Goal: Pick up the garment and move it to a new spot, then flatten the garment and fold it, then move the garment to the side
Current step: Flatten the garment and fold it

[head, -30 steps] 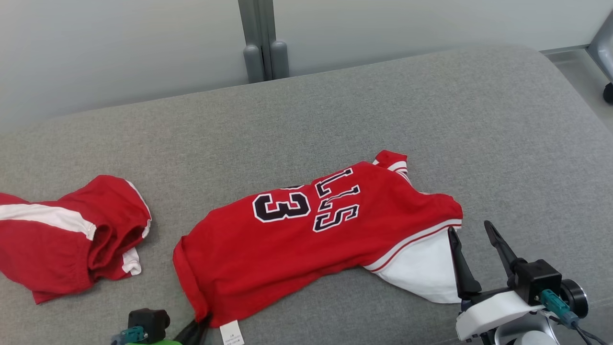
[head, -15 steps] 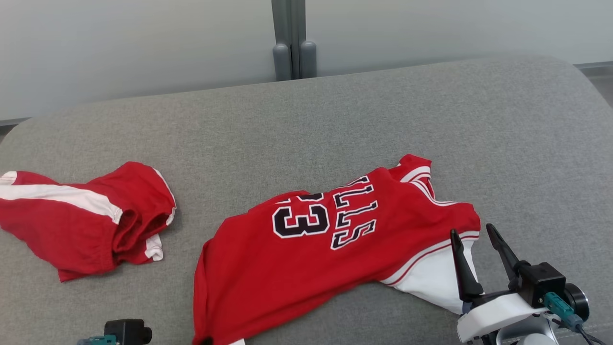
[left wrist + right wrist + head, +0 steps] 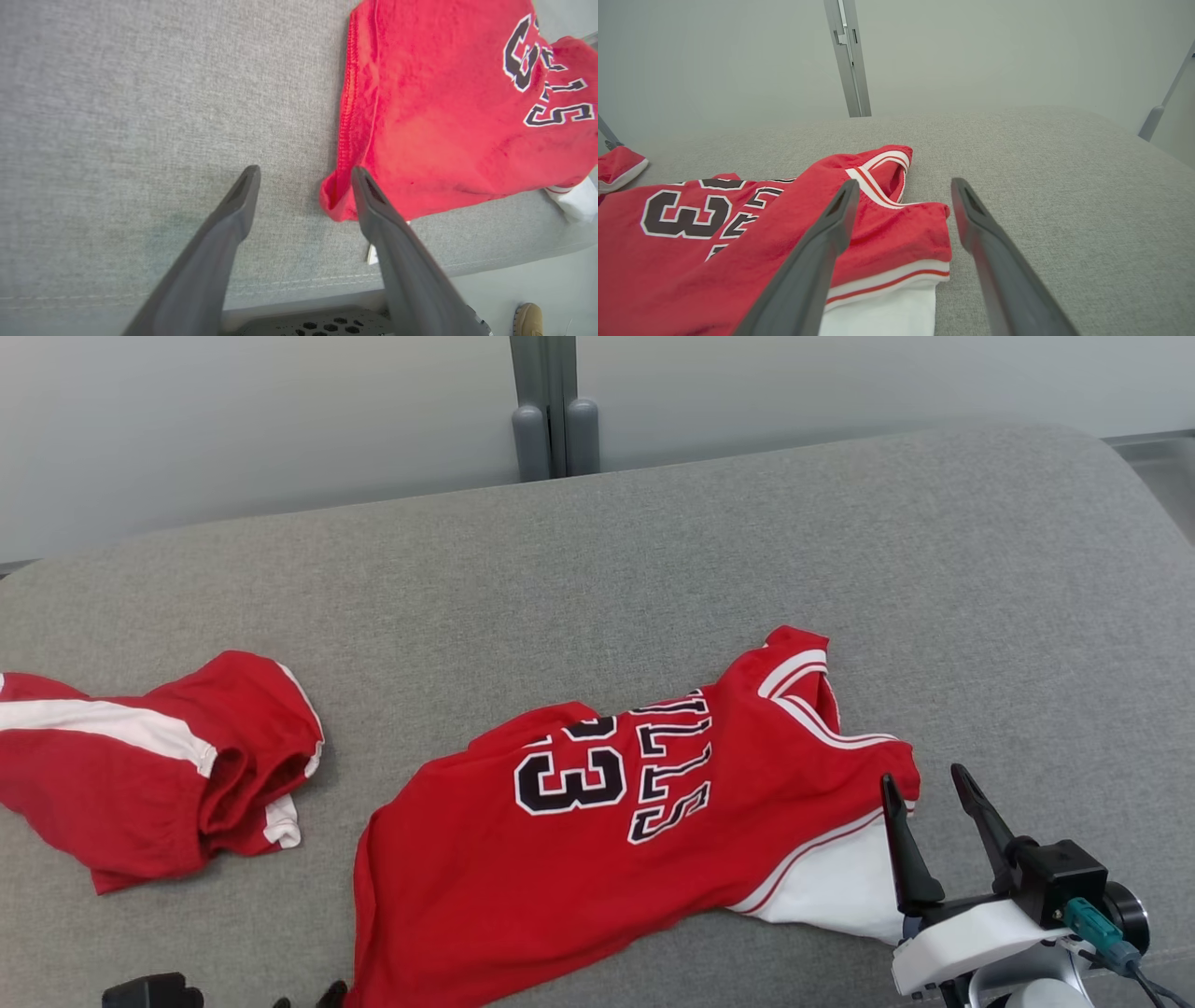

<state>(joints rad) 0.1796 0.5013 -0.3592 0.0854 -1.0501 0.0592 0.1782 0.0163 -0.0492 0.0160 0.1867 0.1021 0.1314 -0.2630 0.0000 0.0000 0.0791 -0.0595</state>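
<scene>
The garment [image 3: 597, 859] is a red jersey with dark numbers and white trim, lying crumpled on the grey cushion [image 3: 653, 569]. In the left wrist view my left gripper [image 3: 304, 171] is open above the cushion. The jersey's hem corner [image 3: 334, 205] lies loose beside its right finger. My left fingertips [image 3: 334, 992] just show at the bottom edge of the head view. My right gripper [image 3: 922, 777] is open by the jersey's right end, over the white panel. In the right wrist view my right gripper [image 3: 904, 183] stands with nothing between its fingers, above the jersey [image 3: 887, 228].
A second red garment with a white stripe [image 3: 159, 765] lies bunched at the cushion's left, its edge also visible from the right wrist [image 3: 616, 165]. A grey post [image 3: 551, 411] stands behind the cushion. A foot in a tan shoe [image 3: 530, 317] is on the floor past the front edge.
My left gripper has let go of the jersey's hem corner and opened; the corner now lies on the cushion. The head camera has shifted. My right gripper stays open by the jersey's right end.
</scene>
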